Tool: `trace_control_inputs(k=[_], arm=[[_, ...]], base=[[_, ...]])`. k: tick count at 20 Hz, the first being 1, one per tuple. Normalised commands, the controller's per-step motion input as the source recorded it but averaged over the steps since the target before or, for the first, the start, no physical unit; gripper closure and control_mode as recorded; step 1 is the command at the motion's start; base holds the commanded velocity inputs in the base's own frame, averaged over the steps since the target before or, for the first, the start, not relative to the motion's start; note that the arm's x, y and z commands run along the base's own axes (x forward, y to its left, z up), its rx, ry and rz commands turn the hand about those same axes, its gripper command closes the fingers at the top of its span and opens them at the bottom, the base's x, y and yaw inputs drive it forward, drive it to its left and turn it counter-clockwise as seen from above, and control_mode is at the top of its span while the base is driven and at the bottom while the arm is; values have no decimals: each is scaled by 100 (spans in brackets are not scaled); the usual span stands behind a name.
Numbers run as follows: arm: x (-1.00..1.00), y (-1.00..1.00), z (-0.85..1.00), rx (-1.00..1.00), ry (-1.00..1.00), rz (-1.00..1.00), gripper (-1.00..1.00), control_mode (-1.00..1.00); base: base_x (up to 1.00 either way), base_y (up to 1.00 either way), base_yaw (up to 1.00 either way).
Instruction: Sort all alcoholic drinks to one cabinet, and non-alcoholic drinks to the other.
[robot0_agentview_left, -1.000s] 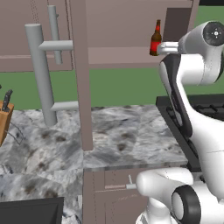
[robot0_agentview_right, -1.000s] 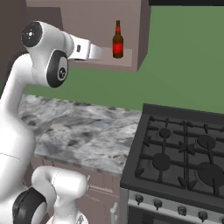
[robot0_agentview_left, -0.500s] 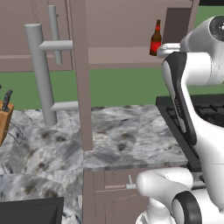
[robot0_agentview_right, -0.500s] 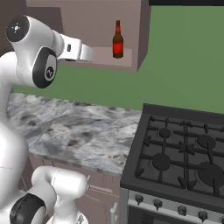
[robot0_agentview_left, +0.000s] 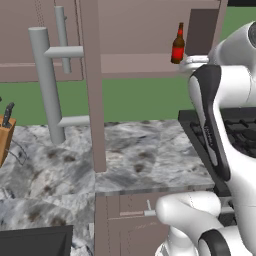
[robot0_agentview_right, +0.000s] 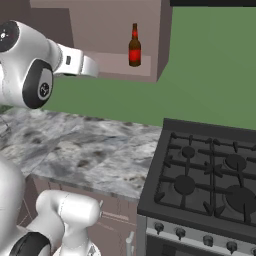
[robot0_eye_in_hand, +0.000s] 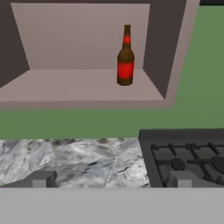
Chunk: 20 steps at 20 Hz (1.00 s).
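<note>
Up on the open cabinet shelf (robot0_eye_in_hand: 65, 87), amber-brown bottle with red label (robot0_eye_in_hand: 125, 57) upright near the right wall, gripper (robot0_eye_in_hand: 111, 179) spread wide and empty, well apart from it, marble table (robot0_agentview_right: 85, 150) and stove (robot0_agentview_right: 210, 175) below

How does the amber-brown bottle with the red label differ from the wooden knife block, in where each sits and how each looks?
The amber-brown bottle with the red label stands on the shelf of the open upper cabinet; the wooden knife block sits lower, on the marble counter. The bottle is slim, long-necked and upright; the block is squat and leans. The bottle is dark glass with a red label; the block is light wood with dark handles sticking out. Neither is touched by the gripper.
</note>
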Motion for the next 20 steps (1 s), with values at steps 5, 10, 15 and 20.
trace_control_inputs(k=[5,10,15,20], arm=[[-31,15,-15,0,0,4,-100,-100],[-26,15,-17,0,0,3,-100,-100],[-19,15,-14,0,-3,3,-100,-100],[-9,11,-3,2,-6,4,-100,-100]], base=[[0,0,0],[0,0,0],[0,0,0],[0,0,0]])
